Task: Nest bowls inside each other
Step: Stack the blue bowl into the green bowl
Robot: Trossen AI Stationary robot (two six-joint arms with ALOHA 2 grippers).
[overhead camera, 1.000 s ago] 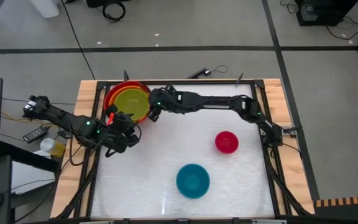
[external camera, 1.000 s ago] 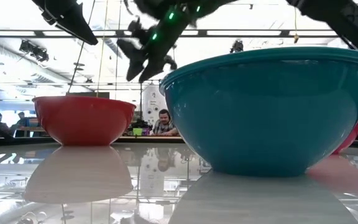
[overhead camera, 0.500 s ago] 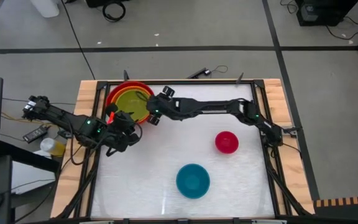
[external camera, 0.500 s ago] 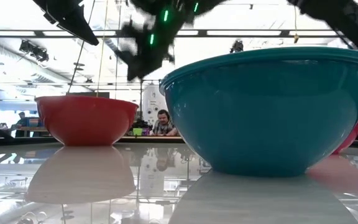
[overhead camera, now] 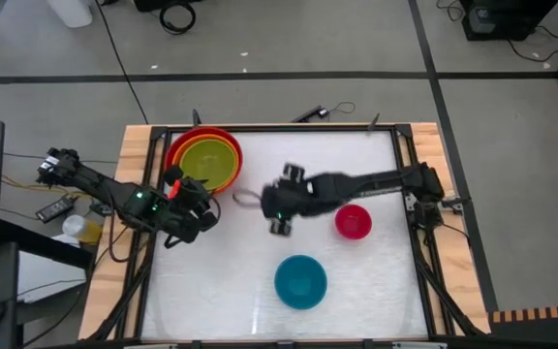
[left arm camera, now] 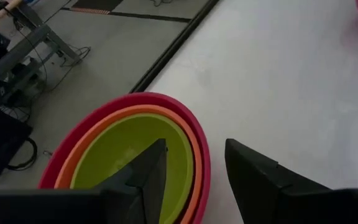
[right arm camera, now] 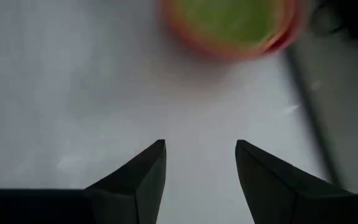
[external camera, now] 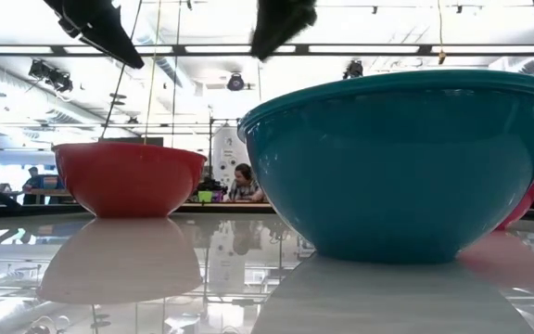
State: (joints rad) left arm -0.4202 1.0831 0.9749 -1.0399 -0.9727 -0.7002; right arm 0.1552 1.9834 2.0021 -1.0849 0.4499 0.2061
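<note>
Red, orange and yellow-green bowls (overhead camera: pixel 203 160) sit nested at the table's far left. The stack also shows in my left wrist view (left arm camera: pixel 135 149) and, as the red bowl (external camera: pixel 128 178), in the low view. The blue bowl (overhead camera: pixel 300 281) stands near the front edge and the magenta-pink bowl (overhead camera: pixel 353 221) sits right of centre. My left gripper (overhead camera: pixel 201 192) hangs open above the stack's near rim (left arm camera: pixel 194 174), touching nothing. My right gripper (overhead camera: pixel 260 202) is open over bare table at mid-table (right arm camera: pixel 201 168), pointing toward the stack.
A black frame rail (overhead camera: pixel 260 129) runs round the white table top. Bare table lies between the stack and the two single bowls. In the low view the blue bowl (external camera: pixel 401 167) fills the foreground, and a person (external camera: pixel 242 181) sits far behind the table.
My right gripper has swung away from the stack's right rim toward the table's middle and near edge, rising and rolling as it went, still open. The bowls have stayed where they were.
</note>
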